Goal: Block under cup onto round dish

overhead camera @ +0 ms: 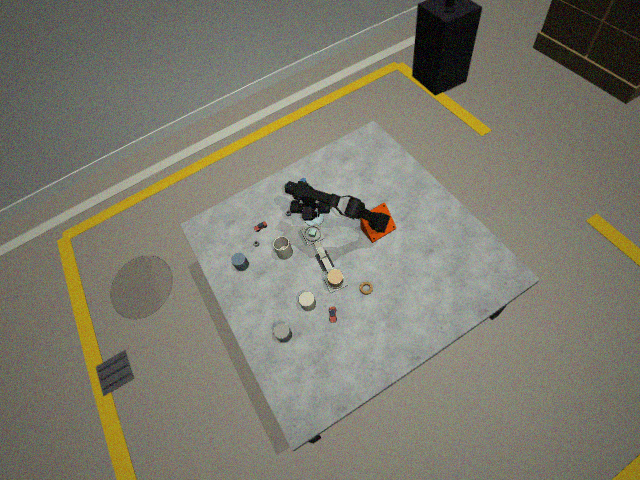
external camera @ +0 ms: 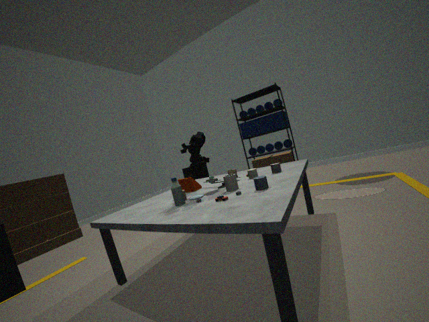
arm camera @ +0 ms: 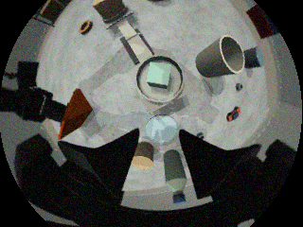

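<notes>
My gripper (overhead camera: 306, 210) (external camera: 183, 148) (arm camera: 159, 131) is open and empty, raised high above the table. The mint-green block (overhead camera: 312, 232) (arm camera: 158, 75) lies uncovered in the near pan of the balance (overhead camera: 321, 250) (arm camera: 138, 49). One tan cup (external camera: 184, 194) (arm camera: 143, 157) stands on the table beyond the dish, beside the bottle; the arm hides it in the top view. The other tan cup (overhead camera: 334, 277) (external camera: 232, 172) (arm camera: 111, 11) stands on the balance's far end. The pale blue round dish (overhead camera: 315, 221) (external camera: 196, 196) (arm camera: 166, 124) holds nothing and has no cup above it.
A bottle (external camera: 177, 194) (arm camera: 175, 167) stands by the lifted-off cup. A tall grey open container (overhead camera: 282, 249) (external camera: 230, 183) (arm camera: 210, 63) and a blue cylinder (overhead camera: 239, 261) (external camera: 261, 183) stand to one side. Toy cars (overhead camera: 260, 226) (overhead camera: 332, 314) and a ring (overhead camera: 361, 289) lie around the balance.
</notes>
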`<state>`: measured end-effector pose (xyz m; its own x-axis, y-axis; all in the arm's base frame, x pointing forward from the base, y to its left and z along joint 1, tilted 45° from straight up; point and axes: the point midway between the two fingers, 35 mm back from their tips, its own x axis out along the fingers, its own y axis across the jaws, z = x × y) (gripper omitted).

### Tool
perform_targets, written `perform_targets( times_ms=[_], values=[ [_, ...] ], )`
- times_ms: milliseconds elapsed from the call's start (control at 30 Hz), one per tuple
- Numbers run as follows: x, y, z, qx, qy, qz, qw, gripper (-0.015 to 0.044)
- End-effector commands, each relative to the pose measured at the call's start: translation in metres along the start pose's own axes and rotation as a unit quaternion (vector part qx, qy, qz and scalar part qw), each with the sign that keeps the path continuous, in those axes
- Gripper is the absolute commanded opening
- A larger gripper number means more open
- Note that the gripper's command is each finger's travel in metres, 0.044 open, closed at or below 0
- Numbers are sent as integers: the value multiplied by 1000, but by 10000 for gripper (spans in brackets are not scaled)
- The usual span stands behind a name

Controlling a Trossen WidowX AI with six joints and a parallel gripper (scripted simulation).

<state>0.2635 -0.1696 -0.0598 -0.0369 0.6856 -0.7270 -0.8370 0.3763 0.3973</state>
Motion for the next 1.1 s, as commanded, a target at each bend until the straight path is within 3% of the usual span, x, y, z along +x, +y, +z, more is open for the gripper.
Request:
perform_targets(
  times_ms=[0,333,1067],
  values=[
    [-9,-1,56,67,-6,-1,998,260],
    [-10,1,73,89,-8,1,996,260],
    [29,1,74,89,-8,1,996,260]
  ],
)
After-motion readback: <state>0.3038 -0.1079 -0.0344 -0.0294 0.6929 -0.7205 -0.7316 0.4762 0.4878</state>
